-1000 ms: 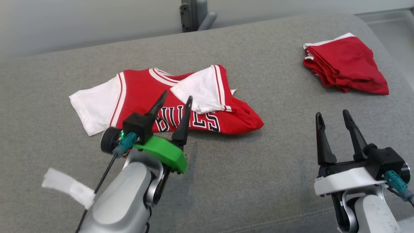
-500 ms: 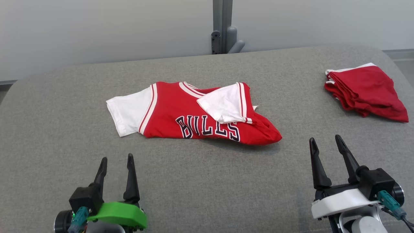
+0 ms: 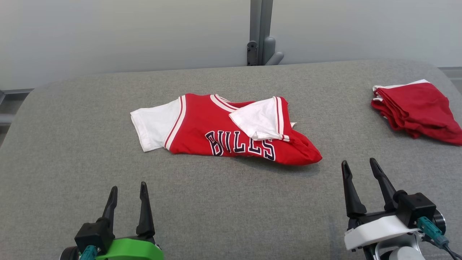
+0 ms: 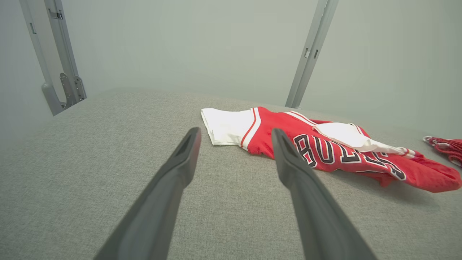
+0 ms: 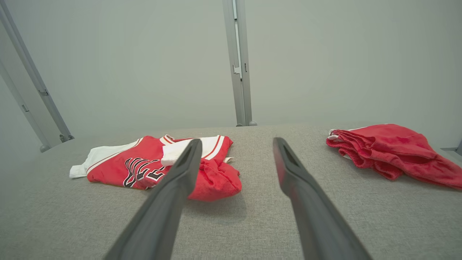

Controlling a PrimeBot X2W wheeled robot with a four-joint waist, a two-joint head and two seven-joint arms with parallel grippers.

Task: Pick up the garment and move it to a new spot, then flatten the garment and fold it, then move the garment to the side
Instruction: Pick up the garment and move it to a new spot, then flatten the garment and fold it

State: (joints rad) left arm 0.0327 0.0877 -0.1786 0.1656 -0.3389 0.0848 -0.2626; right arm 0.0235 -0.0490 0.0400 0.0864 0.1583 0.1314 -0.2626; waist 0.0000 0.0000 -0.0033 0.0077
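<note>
- Since neither holds anything, the left gripper (image 3: 129, 186) and right gripper (image 3: 358, 161) sit with fingers spread apart, likely ready to grasp.
- The shirt (image 3: 223, 133) lies rumpled ahead of both fingertip pairs, one sleeve flopped over, so flattening is not yet done.
- A folded red cloth (image 3: 418, 108) sits beyond the right fingers.

Matt red-and-white cloth jersey (image 3: 223, 130) on rough grey woven upholstery (image 3: 72, 144).

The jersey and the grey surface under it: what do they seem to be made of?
Jersey: soft, thin knit cloth, probably; matte red and white, it creases and folds limply. Surface: woven upholstery fabric, it seems; matte grey with a fine visible weave and rounded, padded-looking edges.
</note>
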